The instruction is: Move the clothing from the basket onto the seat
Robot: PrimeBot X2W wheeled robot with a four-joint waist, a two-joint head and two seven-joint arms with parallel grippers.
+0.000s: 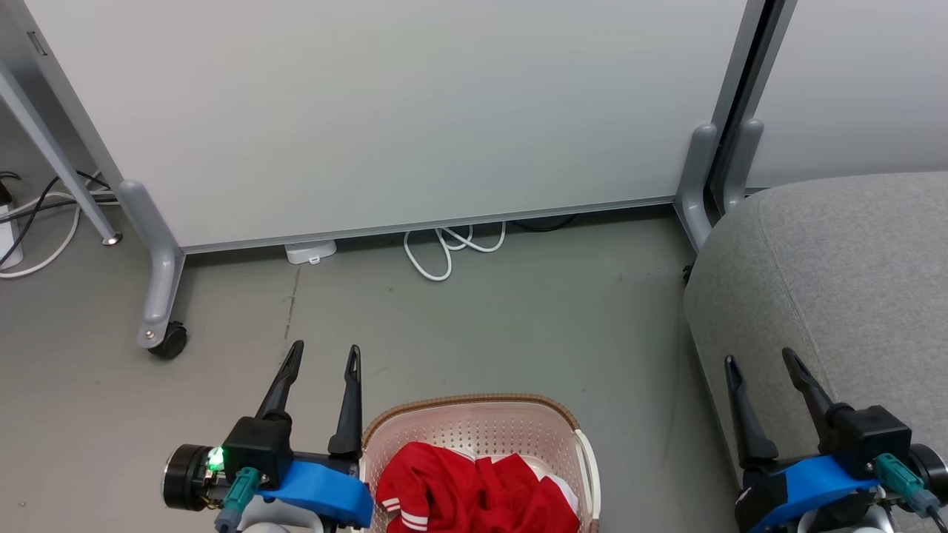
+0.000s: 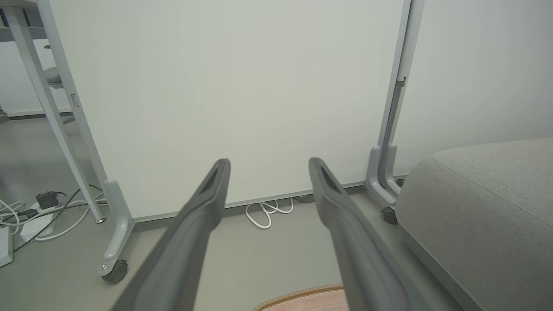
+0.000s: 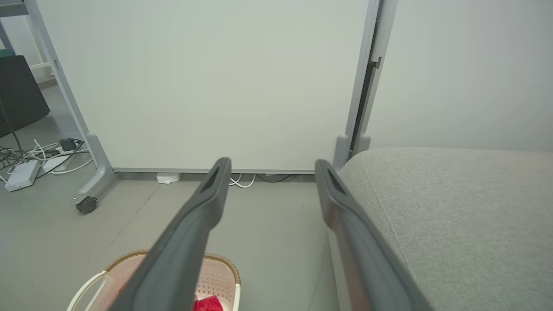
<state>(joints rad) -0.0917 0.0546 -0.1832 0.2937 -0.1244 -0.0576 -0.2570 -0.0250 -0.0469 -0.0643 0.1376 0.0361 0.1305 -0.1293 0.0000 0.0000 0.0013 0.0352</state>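
Note:
Red clothing [image 1: 474,488] with white striped trim lies bunched inside the cream basket [image 1: 474,411], which stands on the floor at the bottom centre of the head view. The grey seat [image 1: 837,274] fills the right side. My left gripper [image 1: 324,354] stands open just left of the basket, holding nothing. Over the seat's front edge my right gripper [image 1: 759,359] is open and holds nothing as well. The left wrist view has the basket rim [image 2: 302,296] below the left gripper [image 2: 268,165] and the seat [image 2: 484,203] at right. In the right wrist view the right gripper [image 3: 272,166] spans basket [image 3: 216,276] and seat [image 3: 453,216].
A white partition panel [image 1: 385,111] on castor feet [image 1: 167,337] stands across the back. White cables [image 1: 444,252] lie under its lower edge, and more cables and a power strip [image 2: 30,220] sit at the far left. Grey floor [image 1: 518,326] lies between panel and basket.

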